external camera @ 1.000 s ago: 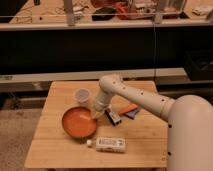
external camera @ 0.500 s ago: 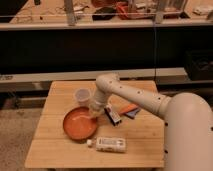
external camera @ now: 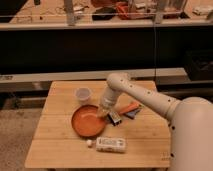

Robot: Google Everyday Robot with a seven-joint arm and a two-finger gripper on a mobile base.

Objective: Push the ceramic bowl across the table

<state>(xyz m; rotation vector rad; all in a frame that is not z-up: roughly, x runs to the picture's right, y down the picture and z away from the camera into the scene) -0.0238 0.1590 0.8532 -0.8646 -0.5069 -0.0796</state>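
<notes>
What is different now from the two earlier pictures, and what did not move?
The ceramic bowl slid slightly toward the table's right side, and the gripper at its right rim moved with it. Nothing was visibly grasped or released. The white cup, the white bottle and the orange and dark items stayed.

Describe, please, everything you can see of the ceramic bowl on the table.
The ceramic bowl is wide, shallow and round, orange-red with a darker rim, and looks glazed. It sits upright on the light-wood table, left of centre, and seems empty. The gripper is at its right rim, apparently touching it. A small translucent cup stands just behind it, and a white bottle lies in front.
</notes>
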